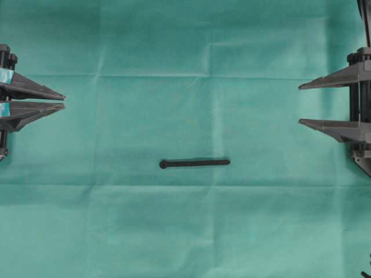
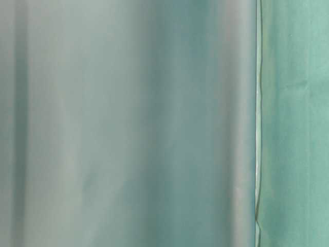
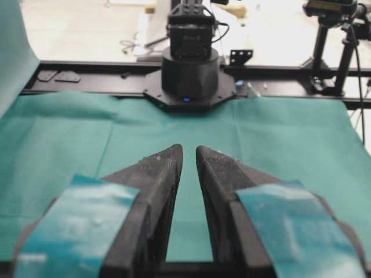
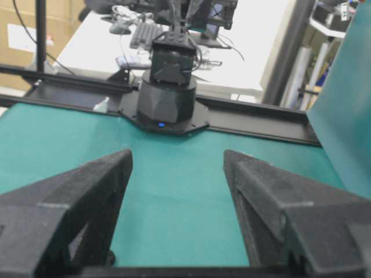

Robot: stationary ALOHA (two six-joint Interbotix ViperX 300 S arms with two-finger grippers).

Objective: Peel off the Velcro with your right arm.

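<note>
Table covered by a creased green cloth, black strap lying flat on the cloth near the middle, rounded end to the left, lengthwise across the overhead view
</note>
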